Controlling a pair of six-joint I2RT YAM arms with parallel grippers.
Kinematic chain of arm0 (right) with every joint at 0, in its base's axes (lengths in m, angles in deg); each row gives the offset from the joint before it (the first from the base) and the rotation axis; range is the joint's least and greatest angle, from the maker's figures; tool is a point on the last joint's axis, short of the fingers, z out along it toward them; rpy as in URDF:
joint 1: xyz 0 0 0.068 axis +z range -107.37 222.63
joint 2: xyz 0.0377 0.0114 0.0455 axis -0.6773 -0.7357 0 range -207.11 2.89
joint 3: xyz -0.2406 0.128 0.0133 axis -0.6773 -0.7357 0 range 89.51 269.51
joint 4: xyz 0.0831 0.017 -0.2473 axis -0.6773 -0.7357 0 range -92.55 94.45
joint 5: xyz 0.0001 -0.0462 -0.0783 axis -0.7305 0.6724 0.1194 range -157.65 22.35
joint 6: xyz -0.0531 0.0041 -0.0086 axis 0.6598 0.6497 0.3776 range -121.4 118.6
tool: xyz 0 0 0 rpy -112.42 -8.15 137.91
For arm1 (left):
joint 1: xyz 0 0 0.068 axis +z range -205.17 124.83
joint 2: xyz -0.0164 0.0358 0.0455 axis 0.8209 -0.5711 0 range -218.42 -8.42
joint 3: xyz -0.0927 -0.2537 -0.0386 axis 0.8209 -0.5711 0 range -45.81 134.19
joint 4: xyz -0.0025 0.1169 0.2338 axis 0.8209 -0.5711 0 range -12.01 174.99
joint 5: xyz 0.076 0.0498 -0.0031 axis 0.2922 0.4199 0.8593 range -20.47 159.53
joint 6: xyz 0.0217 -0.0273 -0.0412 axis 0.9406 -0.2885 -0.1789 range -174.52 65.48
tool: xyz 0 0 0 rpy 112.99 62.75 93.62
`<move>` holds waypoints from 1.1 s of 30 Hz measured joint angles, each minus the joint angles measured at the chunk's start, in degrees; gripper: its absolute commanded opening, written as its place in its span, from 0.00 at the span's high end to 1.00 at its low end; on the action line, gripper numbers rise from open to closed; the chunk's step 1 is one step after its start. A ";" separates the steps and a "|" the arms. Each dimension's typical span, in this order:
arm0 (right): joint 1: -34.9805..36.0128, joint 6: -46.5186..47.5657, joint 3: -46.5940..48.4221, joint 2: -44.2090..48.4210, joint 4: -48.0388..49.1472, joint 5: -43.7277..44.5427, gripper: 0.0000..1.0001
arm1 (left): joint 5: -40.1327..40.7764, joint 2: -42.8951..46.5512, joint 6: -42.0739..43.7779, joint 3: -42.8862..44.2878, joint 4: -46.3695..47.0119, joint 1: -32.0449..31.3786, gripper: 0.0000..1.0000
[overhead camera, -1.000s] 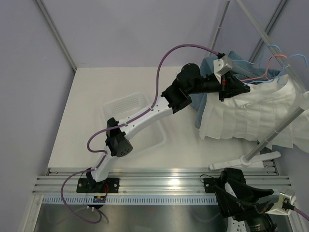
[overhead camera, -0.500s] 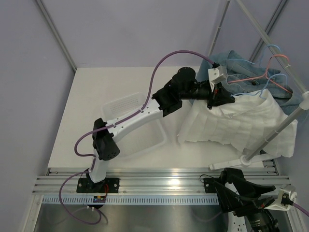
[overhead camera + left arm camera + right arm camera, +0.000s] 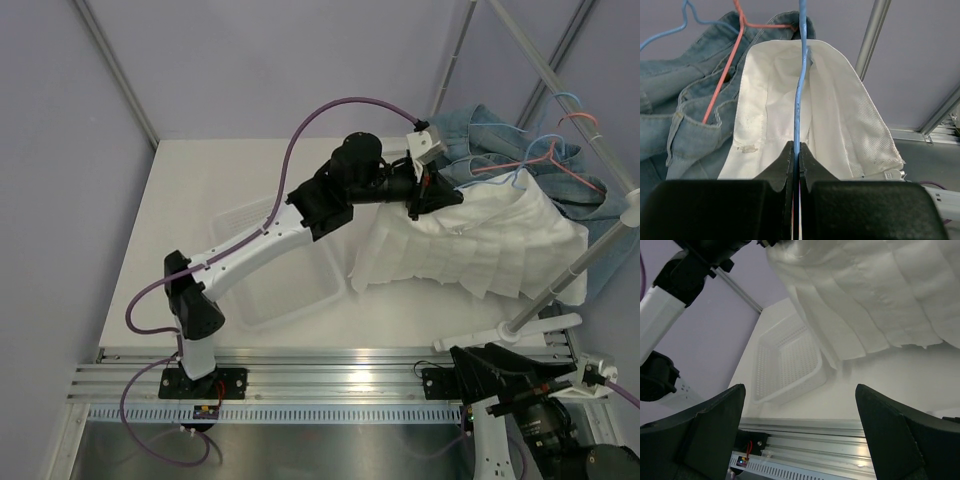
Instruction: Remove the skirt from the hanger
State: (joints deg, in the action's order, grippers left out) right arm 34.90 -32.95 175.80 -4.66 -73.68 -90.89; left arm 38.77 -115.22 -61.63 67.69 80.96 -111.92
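Gripping the skirt's hanger, the left pincer (image 3: pixel 432 200) is clamped tight, and the blue hanger (image 3: pixel 800 90) wire runs straight down into its closed jaws. With that wire caught, pulling could drag the hanger along, tip the rack (image 3: pixel 570 275) or snag the denim garment (image 3: pixel 490 135) beside it. The skirt's hem hangs above the tabletop (image 3: pixel 200 220); the right pincer (image 3: pixel 800 435) gapes wide, holding nothing
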 measured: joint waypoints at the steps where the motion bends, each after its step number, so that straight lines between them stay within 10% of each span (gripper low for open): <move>1: 0.00 0.44 0.09 -1.40 -0.13 0.13 0.00 | 1.27 1.27 -0.26 -1.20 -1.09 -0.02 1.00; 17: -0.33 0.79 6.69 -32.54 12.00 -4.85 0.17 | 14.67 31.41 -5.90 -25.18 -18.51 0.46 1.00; 33: 0.00 -3.08 13.03 -45.18 22.40 -12.63 0.18 | 14.99 31.82 -8.00 -25.77 -22.21 0.46 1.00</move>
State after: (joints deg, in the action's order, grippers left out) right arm 34.90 -36.03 188.82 -49.84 -51.27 -103.53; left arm 53.76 -83.40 -69.63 41.92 58.75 -111.46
